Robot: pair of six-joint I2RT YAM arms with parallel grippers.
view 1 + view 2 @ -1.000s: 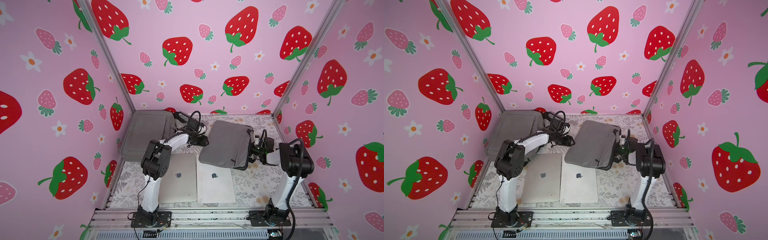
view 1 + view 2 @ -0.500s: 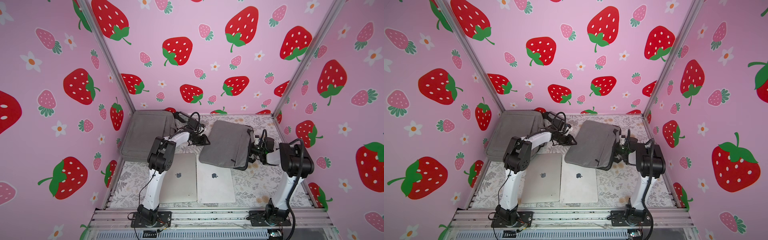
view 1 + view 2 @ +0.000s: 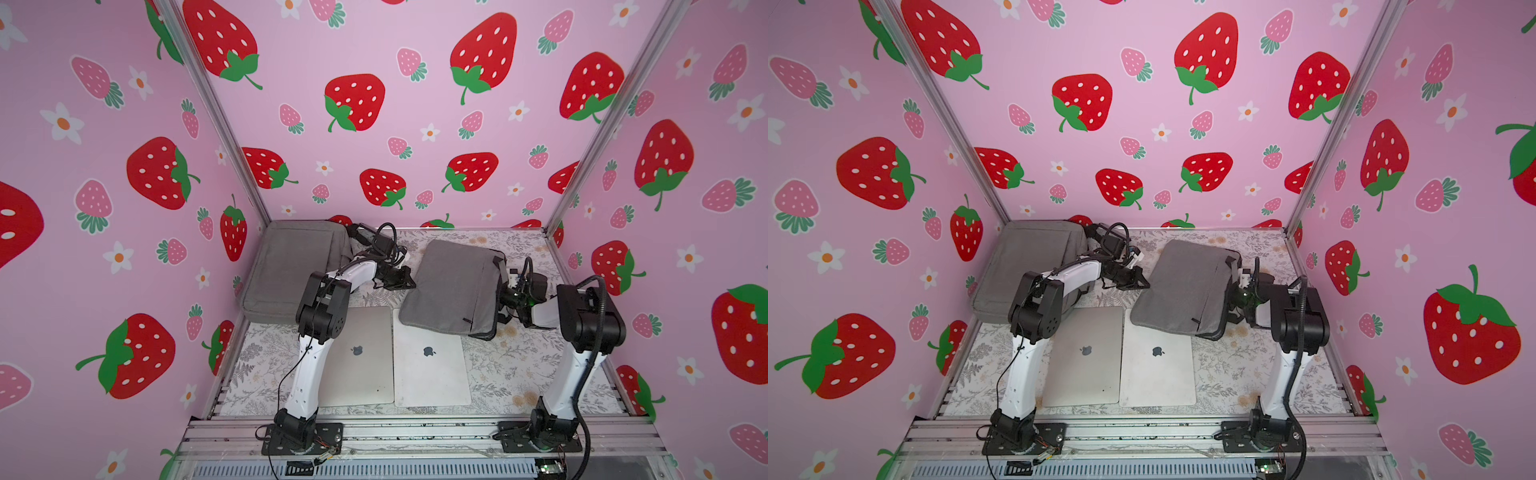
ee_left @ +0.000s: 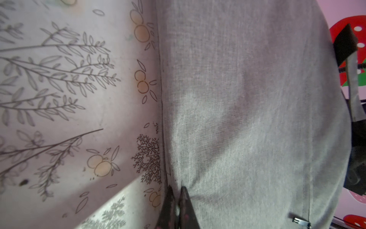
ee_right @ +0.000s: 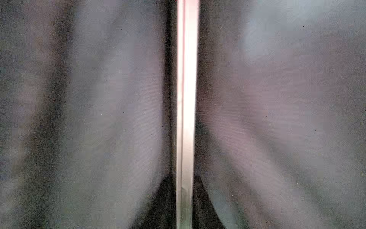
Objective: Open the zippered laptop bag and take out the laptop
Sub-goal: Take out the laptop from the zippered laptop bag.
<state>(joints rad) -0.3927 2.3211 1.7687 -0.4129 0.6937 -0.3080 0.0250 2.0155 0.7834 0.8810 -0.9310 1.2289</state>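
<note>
A grey laptop bag (image 3: 453, 286) (image 3: 1183, 286) lies tilted at the middle right of the table, its open side turned toward the right arm. My left gripper (image 3: 409, 282) (image 4: 176, 190) is at the bag's left edge, shut on a puckered pinch of the grey fabric (image 4: 247, 109). My right gripper (image 3: 500, 297) (image 5: 184, 178) reaches into the bag's open side. Its two dark fingers are around the thin silver edge of the laptop (image 5: 186, 89), with the bag's grey lining (image 5: 99, 99) on both sides. From above, the laptop in the bag is hidden.
A second grey bag (image 3: 291, 266) (image 3: 1025, 266) lies at the back left against the wall. Two closed silver laptops (image 3: 361, 357) (image 3: 430, 357) lie side by side at the front of the table, the tilted bag overlapping the right one's far end. Pink walls enclose three sides.
My left gripper has moved down at the bag's edge and closed on the fabric, and the left arm's elbow has risen. The right arm has stayed in place.
</note>
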